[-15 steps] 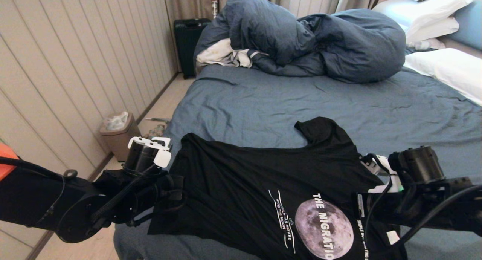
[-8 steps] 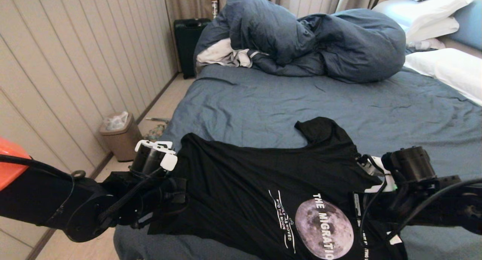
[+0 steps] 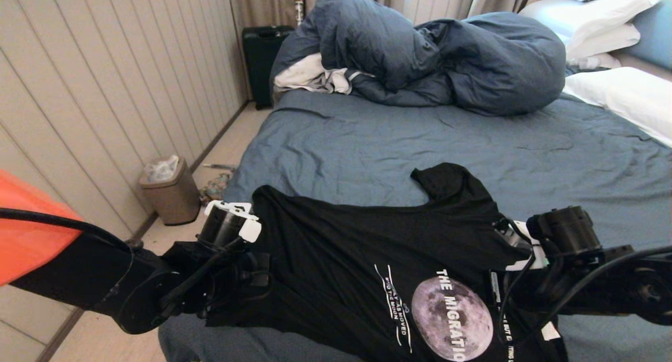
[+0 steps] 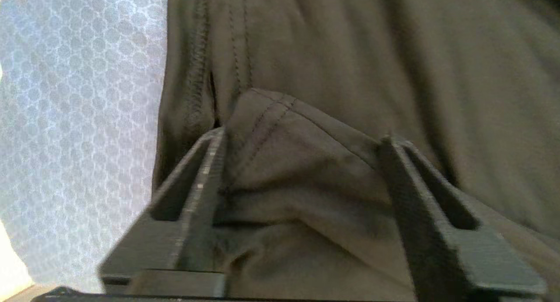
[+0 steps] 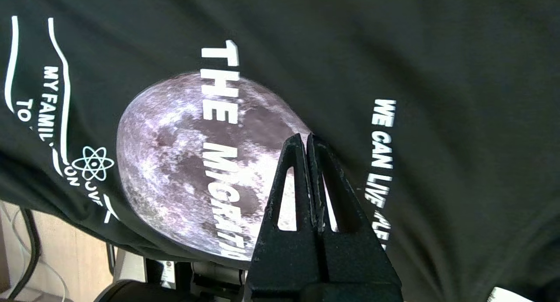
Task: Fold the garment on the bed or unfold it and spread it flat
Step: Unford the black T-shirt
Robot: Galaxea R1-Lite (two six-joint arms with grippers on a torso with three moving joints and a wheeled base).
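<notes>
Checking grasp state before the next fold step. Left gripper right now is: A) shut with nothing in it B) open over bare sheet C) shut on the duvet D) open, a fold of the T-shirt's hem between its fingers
D: in the left wrist view the left gripper has its fingers spread apart, with a stitched fold of the black T-shirt bunched between them, beside the slate-blue sheet.

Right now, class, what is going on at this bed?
A two-armed robot is working on a black thin-fabric T-shirt with a grey moon print, which lies print-up on the wide bed's slate-blue sheet. The left gripper is open with a fold of the shirt's hem between its fingers. The right gripper is shut, poised over the moon print.
</notes>
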